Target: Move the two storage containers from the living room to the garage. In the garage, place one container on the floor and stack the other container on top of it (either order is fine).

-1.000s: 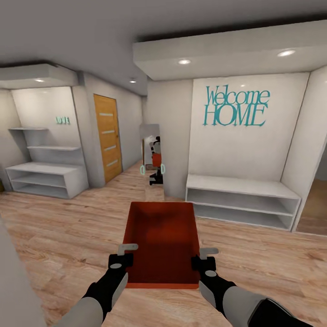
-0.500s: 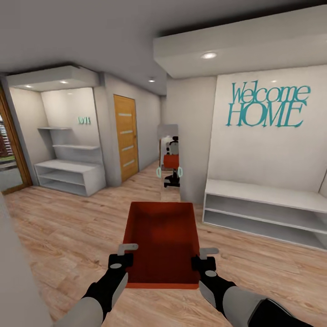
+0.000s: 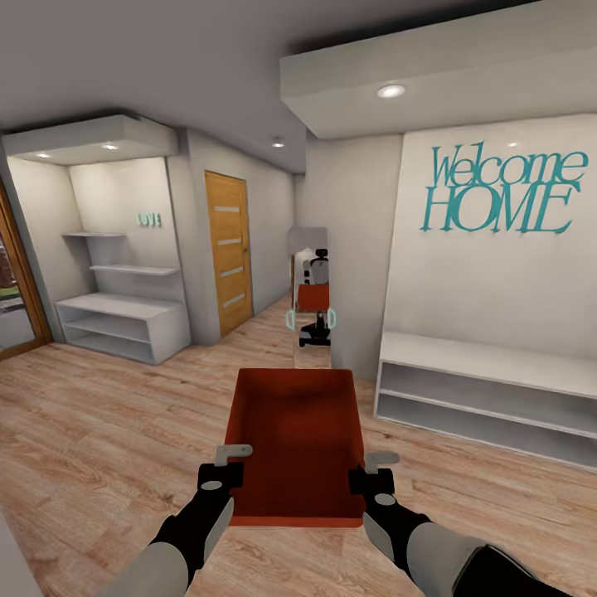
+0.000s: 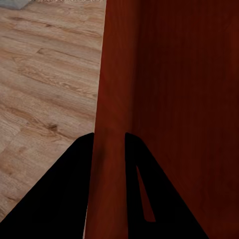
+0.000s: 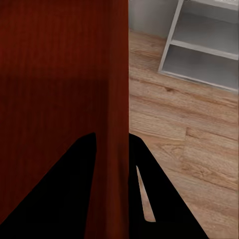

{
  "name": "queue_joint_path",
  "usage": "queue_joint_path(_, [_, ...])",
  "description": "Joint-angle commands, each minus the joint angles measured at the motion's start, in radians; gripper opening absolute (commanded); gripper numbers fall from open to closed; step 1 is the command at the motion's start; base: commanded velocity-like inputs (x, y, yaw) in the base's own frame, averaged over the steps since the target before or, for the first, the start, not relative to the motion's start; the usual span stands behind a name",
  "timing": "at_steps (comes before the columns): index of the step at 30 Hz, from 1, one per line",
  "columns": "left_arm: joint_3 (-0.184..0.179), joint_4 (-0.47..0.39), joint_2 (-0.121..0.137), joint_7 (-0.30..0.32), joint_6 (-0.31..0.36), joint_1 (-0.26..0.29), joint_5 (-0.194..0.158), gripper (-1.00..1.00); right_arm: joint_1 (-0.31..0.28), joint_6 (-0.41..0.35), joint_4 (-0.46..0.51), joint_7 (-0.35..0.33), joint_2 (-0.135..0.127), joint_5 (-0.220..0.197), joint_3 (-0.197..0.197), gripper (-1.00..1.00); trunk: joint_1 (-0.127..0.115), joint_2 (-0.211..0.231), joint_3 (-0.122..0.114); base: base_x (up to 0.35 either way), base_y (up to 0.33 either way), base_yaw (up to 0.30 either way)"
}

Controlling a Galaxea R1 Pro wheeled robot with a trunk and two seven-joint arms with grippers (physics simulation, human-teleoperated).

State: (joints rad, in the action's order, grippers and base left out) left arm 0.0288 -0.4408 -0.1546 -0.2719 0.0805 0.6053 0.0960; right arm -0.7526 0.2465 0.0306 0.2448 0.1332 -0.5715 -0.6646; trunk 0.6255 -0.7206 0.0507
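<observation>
A: Where is the storage container [image 3: 296,439]?
B: Held level in front of the robot, above the wood plank floor [image 3: 99,431]. The left tool [image 3: 222,474] pinches its left wall; the right tool [image 3: 371,477] pinches its right wall.
A: And beyond it?
B: A narrow mirror [image 3: 311,298] straight ahead, an orange door [image 3: 229,249] at far left, and a white low shelf [image 3: 489,390] under "Welcome HOME" lettering [image 3: 500,191] at right.

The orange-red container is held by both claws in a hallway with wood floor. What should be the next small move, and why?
Probably keep both claws shut and drive on. The storage container hangs between the left claw and right claw, each pinching a side wall. The wood plank floor is not concrete, so this is no place to set it down.
</observation>
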Motion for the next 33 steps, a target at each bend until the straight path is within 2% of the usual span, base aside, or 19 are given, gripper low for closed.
queue_joint_path(1, [0.069,-0.001,0.0,-0.006,0.009,0.001,0.011,-1.0,-0.001,0.014,0.005,-0.002,0.0,0.016,0.022,-1.0,0.001,-0.001,0.002,0.321,0.0,0.0])
queue_joint_path(33, [0.069,-0.008,0.0,-0.006,0.009,0.001,0.011,-1.0,-0.001,0.014,0.005,-0.001,0.0,0.017,0.022,-1.0,0.001,-0.001,0.002,0.321,0.0,0.001])
